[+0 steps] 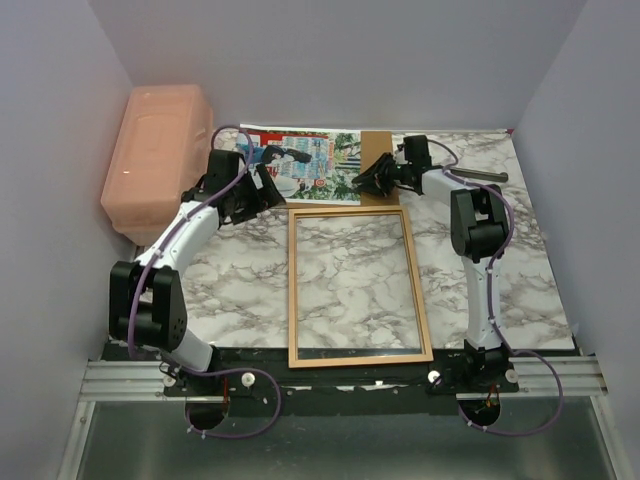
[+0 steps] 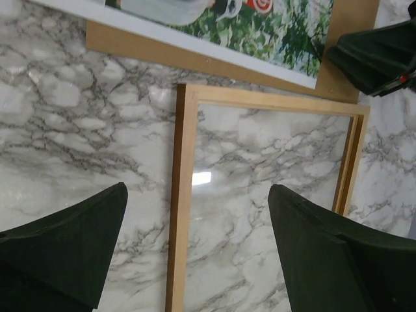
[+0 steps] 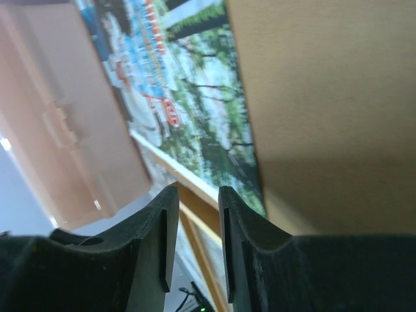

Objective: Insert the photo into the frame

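1. Top external view: shows the frame [image 1: 292, 290] lying flat in the middle of the marble table [image 1: 240, 280], with the table top seen through it. Shows the photo [image 1: 310, 160] lying flat at the far side, just past the frame's far edge, not inside it. Shows a brown board [image 1: 378, 140] peeking out at the photo's right end, and a big pink box [image 1: 160, 160] at the far left. Puts the left gripper [image 1: 268, 190] near the frame's far left corner and the right gripper [image 1: 365, 183] at the photo's near right side, close to the frame's far edge.
2. Left wrist view: looks down on two corners of the frame [image 2: 182, 195] with its shiny glass [image 2: 260, 195], and on the photo [image 2: 260, 32] resting on the brown board [image 2: 149, 49] just beside the frame. Shows the left gripper [image 2: 197, 192] with both fingers [image 2: 65, 240] far apart and nothing between them but the frame below. Catches the right gripper [image 2: 364, 58] at the corner of the board.
3. Right wrist view: looks low across the photo [image 3: 195, 117] and the brown board [image 3: 318, 110], with the pink box [image 3: 58, 130] behind and a bit of the frame [image 3: 195, 211] past the fingertips. Shows the right gripper [image 3: 198, 190] with its fingers [image 3: 153, 240] close together, with only a thin gap. Nothing is pinched there.
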